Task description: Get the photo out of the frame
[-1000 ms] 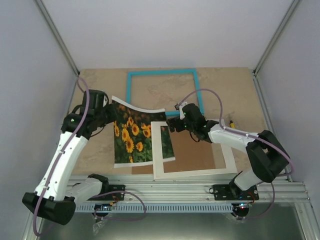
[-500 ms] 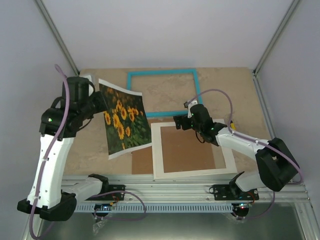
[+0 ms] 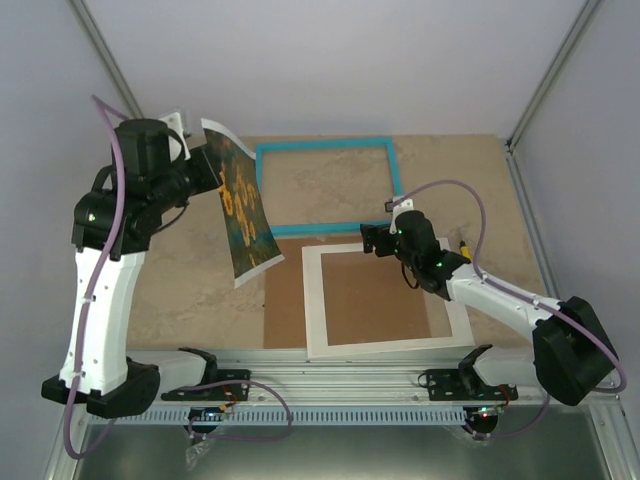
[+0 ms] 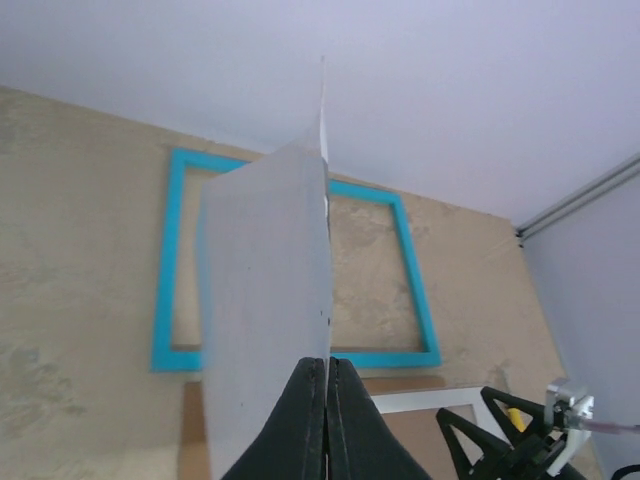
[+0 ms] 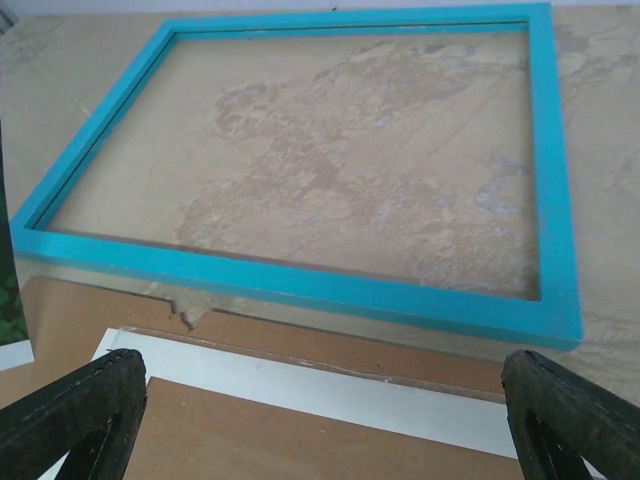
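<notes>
Photo (image 3: 243, 210) is out of the frame (image 3: 325, 146), held in the air over the worktop's (image 3: 190, 290) far-left part, curled, one edge clenched in the left gripper (image 4: 327, 365). Frame lies flat at far-middle, worktop showing through it. Right gripper (image 5: 325, 400) is spread wide and grasps nothing, low over the white mat's (image 3: 314, 300) far edge.

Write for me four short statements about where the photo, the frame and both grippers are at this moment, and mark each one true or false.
1. The left gripper is shut on the photo. True.
2. The frame lies on the table without the photo in it. True.
3. The photo lies flat on the table. False: it is held up in the air.
4. The right gripper grips the white mat. False: it is open by the mat's far edge and holds nothing.
</notes>
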### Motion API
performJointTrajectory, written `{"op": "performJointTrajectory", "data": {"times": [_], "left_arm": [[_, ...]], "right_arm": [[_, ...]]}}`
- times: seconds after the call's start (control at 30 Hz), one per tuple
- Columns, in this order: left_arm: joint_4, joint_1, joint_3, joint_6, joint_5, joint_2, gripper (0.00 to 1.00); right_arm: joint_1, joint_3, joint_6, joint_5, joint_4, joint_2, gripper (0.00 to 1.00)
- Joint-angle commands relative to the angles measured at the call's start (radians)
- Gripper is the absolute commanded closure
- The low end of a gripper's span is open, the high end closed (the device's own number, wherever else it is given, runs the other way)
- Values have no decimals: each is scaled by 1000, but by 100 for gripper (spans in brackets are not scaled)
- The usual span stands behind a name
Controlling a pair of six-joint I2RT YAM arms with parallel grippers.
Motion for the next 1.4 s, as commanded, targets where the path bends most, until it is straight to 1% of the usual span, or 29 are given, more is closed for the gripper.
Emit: {"op": "performJointTrajectory", "data": {"times": [0.0, 0.13, 0.4, 0.57, 0.63, 0.77, 0.9, 1.0, 1.2, 1.37], "left_arm": [[110, -2, 28, -50, 127, 26, 100], [209, -22, -16, -97, 191, 41, 100], [348, -145, -10, -182, 225, 93, 100], [399, -193, -16, -219, 257, 97, 100], [426, -201, -50, -235, 275, 77, 100], [534, -201, -189, -290, 311, -2, 100], [561, -201, -338, -309, 294, -74, 100], [607, -200, -475, -340, 285, -133, 100], [690, -201, -785, -392, 275, -219, 100], [716, -201, -970, -401, 274, -261, 100]], "right_arm": [[-8, -20, 14, 54, 24, -41, 2], [-10, -32, 17, 76, 26, -68, 2], [-17, -45, 18, 113, 22, -105, 2], [-20, -64, 20, 156, 21, -152, 2], [-21, -68, 18, 174, 15, -178, 2], [-21, -61, 14, 191, -22, -248, 2], [-21, -81, 12, 165, -56, -359, 2], [-21, -102, 1, 145, -60, -409, 2], [-21, -98, -23, 100, -78, -380, 2], [-21, -105, -18, 65, -73, -336, 2]]}}
